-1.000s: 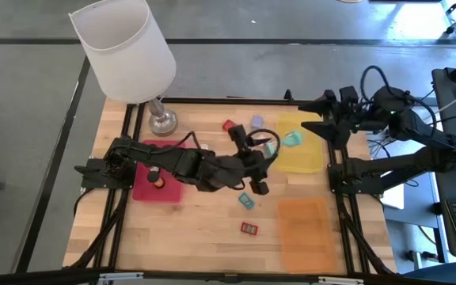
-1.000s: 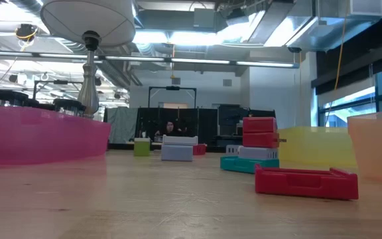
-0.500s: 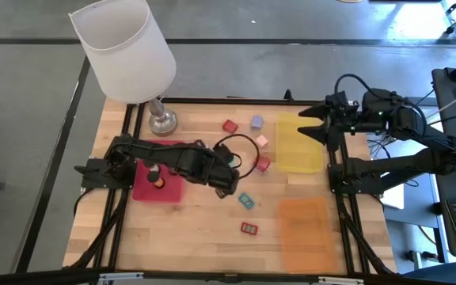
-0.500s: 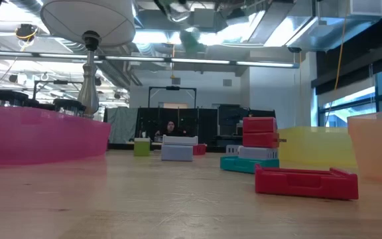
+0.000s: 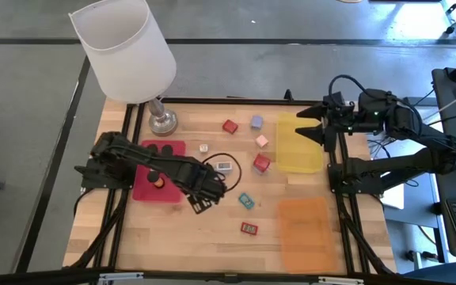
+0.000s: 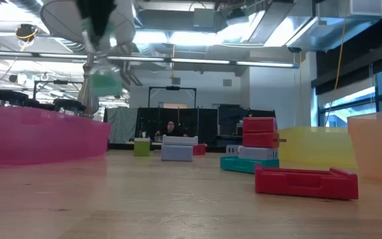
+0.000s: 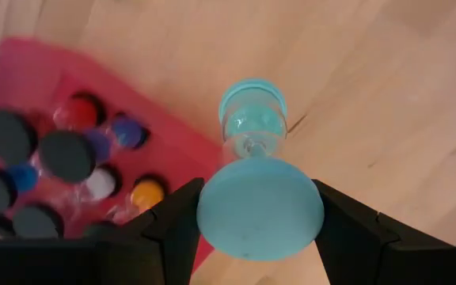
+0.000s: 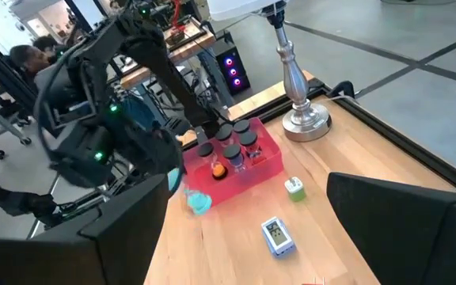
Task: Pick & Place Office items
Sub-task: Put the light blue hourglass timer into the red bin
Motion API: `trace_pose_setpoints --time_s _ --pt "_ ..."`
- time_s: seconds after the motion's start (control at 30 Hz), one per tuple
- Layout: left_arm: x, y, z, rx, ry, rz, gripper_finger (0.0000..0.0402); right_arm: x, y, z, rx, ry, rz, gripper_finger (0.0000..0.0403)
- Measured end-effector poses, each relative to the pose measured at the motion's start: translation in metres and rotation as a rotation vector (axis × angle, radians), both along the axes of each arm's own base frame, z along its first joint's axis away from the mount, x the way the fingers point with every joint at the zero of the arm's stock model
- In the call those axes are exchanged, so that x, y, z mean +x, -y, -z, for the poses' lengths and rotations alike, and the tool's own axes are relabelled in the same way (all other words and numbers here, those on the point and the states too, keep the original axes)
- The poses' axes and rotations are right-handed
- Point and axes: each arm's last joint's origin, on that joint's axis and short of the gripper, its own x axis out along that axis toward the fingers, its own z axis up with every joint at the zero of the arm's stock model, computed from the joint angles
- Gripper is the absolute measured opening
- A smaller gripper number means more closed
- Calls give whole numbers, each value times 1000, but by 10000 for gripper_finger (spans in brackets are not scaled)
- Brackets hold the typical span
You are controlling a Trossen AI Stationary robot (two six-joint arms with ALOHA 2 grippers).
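I am carrying a teal round piece [image 7: 259, 192] in the left gripper [image 5: 199, 196], its two dark fingers [image 7: 172, 226] clamped on the piece's sides, and I am heading for the red bin [image 5: 171, 190] where the black and coloured round pieces [image 7: 67, 155] sit in their rows. To do this step well, I judge I should keep the piece level, bring it over a free spot in the bin rather than over a piece already lying there, lower it until it is just above the surface, and only then let the fingers part; dropping it from height would likely send it rolling against the other pieces. The left arm is reaching low across the table from its base at the left edge, elbow over the bin, wrist pointing down, with the gripper hovering above bare wood just beside the bin's near corner. In the low view the held piece is hanging clear of the tabletop. The right gripper [image 5: 310, 127] is waiting with its fingers spread wide and nothing between them, raised above the far edge of the yellow bin [image 5: 299, 154].
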Motion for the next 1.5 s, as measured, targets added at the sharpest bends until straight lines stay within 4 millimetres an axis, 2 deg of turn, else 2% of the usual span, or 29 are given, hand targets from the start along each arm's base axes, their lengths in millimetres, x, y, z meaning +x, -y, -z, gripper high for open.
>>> trace_pose_setpoints --time_s 0.3,0.4,0.7,0.87,1.1,1.5 --pt "-67 -20 11 0 -64 -184 203 11 2 4 3 -35 -1 348" --pt "-79 -23 24 -39 -54 -242 203 16 3 6 5 -50 -1 348" --pt "-83 -27 67 -68 -30 -260 203 36 6 16 15 -115 -1 348" --pt "-86 -34 79 -55 -59 -286 203 47 7 22 21 -153 -1 348" --pt "-85 -36 84 -62 -52 -260 211 57 9 28 27 -186 -1 348" --pt "-85 -36 84 -64 -49 -258 226 57 9 28 33 -187 2 348"
